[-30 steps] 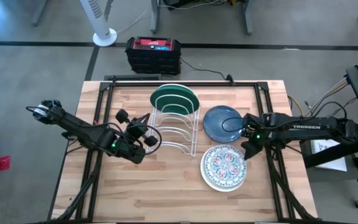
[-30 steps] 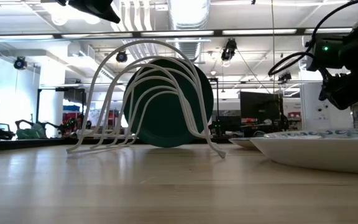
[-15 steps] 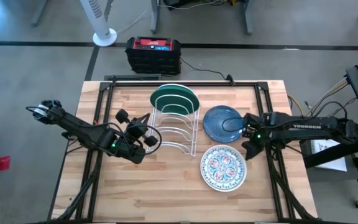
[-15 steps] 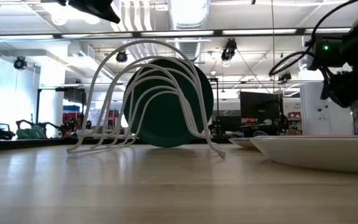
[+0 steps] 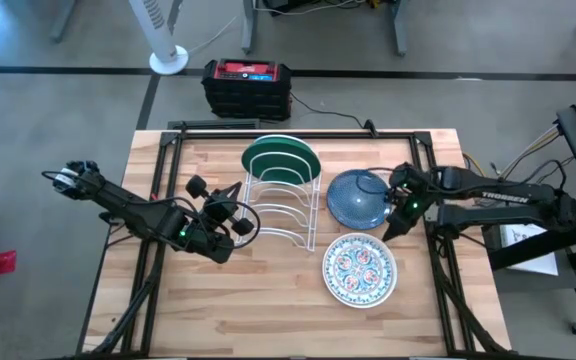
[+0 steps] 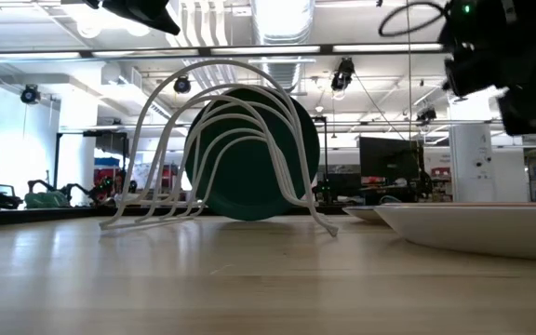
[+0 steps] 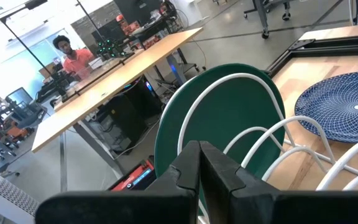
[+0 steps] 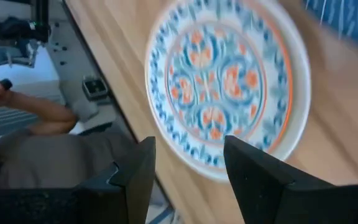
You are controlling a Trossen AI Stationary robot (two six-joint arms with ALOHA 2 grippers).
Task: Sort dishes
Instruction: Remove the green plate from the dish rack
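The right claw (image 5: 400,207) hangs above the surface with its fingers (image 8: 260,171) partly open and nothing between them, at the edge of the blue speckled dish (image 5: 358,197) on the side away from the white wire rack (image 5: 280,205). That blue dish lies flat just beside the rack. The floral dish (image 5: 360,269) lies flat near the blue one, towards the front of the surface (image 5: 218,300), and also shows beyond the right claw's fingers in its wrist view. In the rack's rear slots the green dish (image 5: 281,158) stands on edge, with a white dish (image 5: 290,140) just behind it. The left claw (image 5: 236,222) waits at the rack's other side, its fingers (image 7: 219,171) pressed together on nothing.
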